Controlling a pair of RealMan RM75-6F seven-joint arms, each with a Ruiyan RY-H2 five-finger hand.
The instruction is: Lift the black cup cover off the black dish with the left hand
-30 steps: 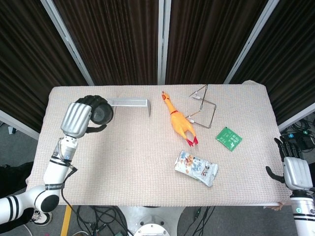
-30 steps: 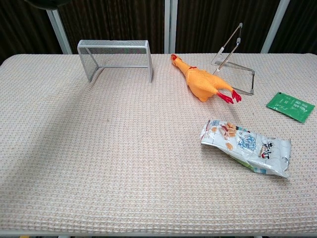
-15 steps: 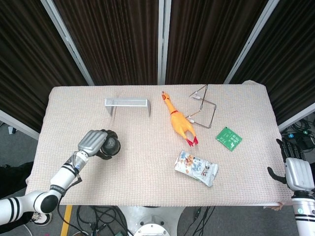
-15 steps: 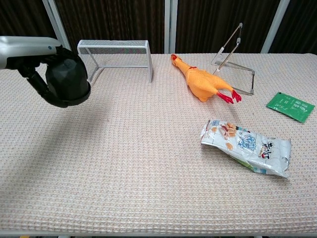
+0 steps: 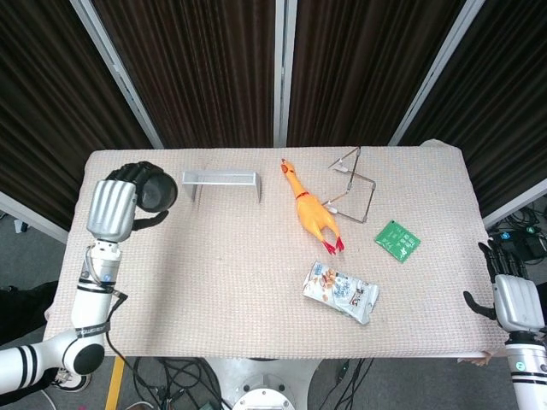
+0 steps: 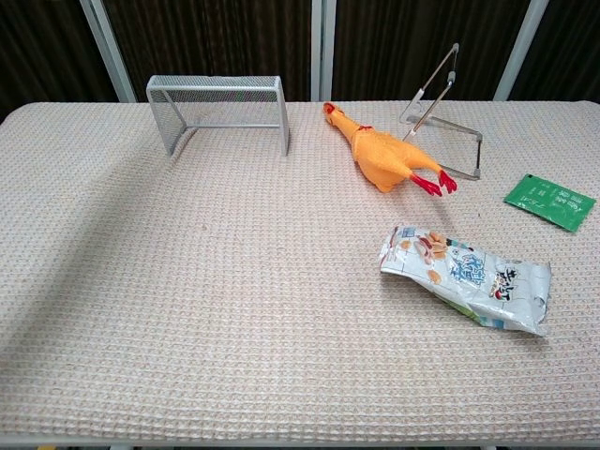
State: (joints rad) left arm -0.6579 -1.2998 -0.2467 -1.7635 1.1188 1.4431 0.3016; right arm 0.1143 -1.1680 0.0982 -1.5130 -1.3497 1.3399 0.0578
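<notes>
Far-left corner: the left hand is raised above the bench and holds the cup cover, just left of the wire rack.
Far edge, middle: the rubber chicken lies right of the wire rack, its head pointing toward the far edge.
Far edge, right of middle: the wire stand sits just right of the chicken.
Right side: the sachet lies near the right edge.
Near edge, right of middle: the snack bag lies before the chicken.
Near-right corner: the right hand is off the bench, beyond its right edge.
</notes>
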